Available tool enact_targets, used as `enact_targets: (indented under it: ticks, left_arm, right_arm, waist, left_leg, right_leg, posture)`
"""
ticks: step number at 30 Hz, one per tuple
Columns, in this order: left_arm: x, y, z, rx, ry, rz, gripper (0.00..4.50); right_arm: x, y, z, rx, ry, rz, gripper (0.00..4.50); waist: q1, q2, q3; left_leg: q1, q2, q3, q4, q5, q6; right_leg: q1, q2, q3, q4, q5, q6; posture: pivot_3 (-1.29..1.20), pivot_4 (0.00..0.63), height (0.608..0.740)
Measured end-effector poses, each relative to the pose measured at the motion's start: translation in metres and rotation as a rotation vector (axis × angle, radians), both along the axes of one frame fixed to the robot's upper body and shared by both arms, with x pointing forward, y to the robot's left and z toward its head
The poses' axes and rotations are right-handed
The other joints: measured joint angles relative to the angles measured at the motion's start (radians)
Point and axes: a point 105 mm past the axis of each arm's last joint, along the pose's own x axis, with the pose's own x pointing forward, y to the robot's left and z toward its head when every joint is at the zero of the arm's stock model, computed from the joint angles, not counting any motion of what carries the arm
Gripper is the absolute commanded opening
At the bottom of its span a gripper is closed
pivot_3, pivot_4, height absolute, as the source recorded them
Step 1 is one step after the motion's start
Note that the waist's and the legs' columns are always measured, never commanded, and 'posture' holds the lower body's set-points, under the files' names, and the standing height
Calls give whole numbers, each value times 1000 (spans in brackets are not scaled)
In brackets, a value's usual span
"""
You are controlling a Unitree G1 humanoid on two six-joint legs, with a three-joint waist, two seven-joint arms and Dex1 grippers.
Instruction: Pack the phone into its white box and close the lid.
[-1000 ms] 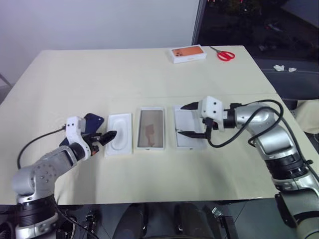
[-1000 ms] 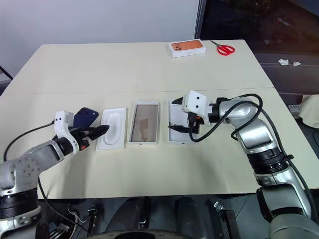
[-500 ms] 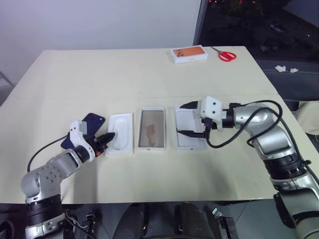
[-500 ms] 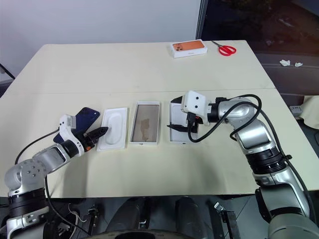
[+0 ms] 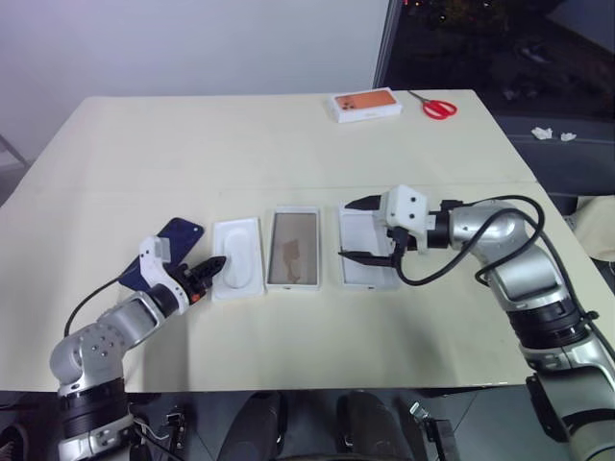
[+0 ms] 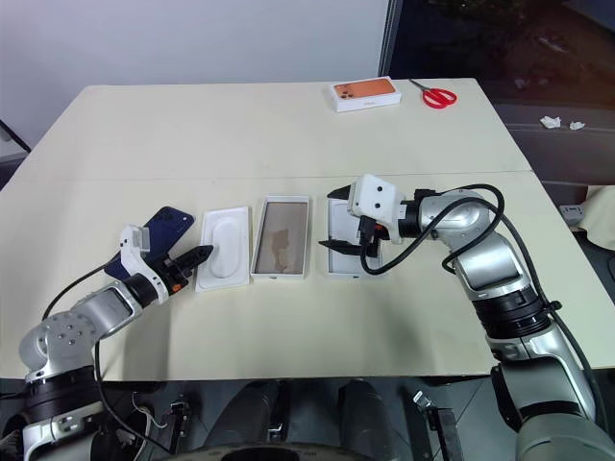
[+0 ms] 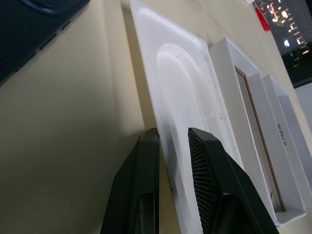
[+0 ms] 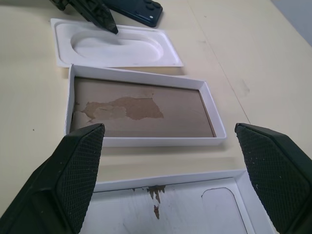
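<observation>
Left end effector is seen narrowed on the left edge of the recessed white tray, one finger either side of its rim. The phone lies flat on the tabletop just left of the tray. Right of the tray sits the white box, open, brown inside; next to it the lid, inside up. Right end effector hovers over the lid, fingers spread wide, holding nothing. Far edge: orange-topped box, red scissors.
</observation>
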Motion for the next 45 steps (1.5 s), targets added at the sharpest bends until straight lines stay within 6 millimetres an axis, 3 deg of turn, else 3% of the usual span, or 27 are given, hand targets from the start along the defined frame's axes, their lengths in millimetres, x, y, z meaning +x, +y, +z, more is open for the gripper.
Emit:
enact_targets:
  ticks: [4,21,26,30,34,38,40,43,45]
  left_arm:
    - [-1,2,-2,5,7,1,38]
    - [-8,3,7,-179,14,-8,38]
    - [-7,19,22,-205,-32,24,38]
    - [-4,32,34,-164,-64,45,38]
    - [5,44,51,-143,-123,75,38]
    - [5,47,54,-130,-132,85,38]
    - [6,48,55,-125,-133,89,38]
    - [5,49,56,-112,-137,92,0]
    - [3,49,55,-101,-133,98,0]
  right_arm:
    - [0,2,0,5,1,1,4500]
    - [-3,8,3,30,8,13,4500]
    - [-7,14,-3,60,81,23,4500]
    - [-16,36,-20,72,153,69,4500]
    - [-28,76,-35,84,196,167,4500]
    - [-28,93,-46,45,196,195,4500]
    - [-29,99,-61,-13,192,208,4500]
    - [-26,98,-78,-61,215,195,3263]
    - [-22,93,-84,-90,209,174,2124]
  waist:
    - [-2,0,0]
    - [-5,0,0]
    - [-6,-1,0]
    - [-8,-1,0]
    - [-8,-1,0]
    - [-6,-2,0]
    - [-7,-2,0]
    - [-8,-2,0]
    - [-8,-2,0]
  left_leg:
    - [0,0,0,0,0,0]
    - [0,0,0,0,0,0]
    - [0,0,-1,0,0,0]
    - [0,0,-1,-1,0,-1]
    - [-1,0,-1,-1,1,-2]
    - [-1,0,-1,-1,1,-2]
    - [-1,0,-1,-1,1,-2]
    - [-1,0,-1,-1,2,-3]
    - [-1,0,-1,-1,2,-3]
  right_leg:
    - [0,0,0,0,0,0]
    - [-1,0,0,0,0,0]
    - [-1,0,0,0,0,0]
    - [-2,1,0,0,0,0]
    - [-3,1,0,1,0,0]
    - [-4,0,0,0,0,0]
    - [-4,0,0,0,0,0]
    - [-4,0,0,0,0,0]
    - [-4,1,0,0,0,0]
  posture:
    - [0,150,740]
    - [0,150,740]
    - [0,150,740]
    - [0,150,740]
    - [0,150,740]
    - [0,150,740]
    - [0,150,740]
    - [0,150,740]
    - [0,150,740]
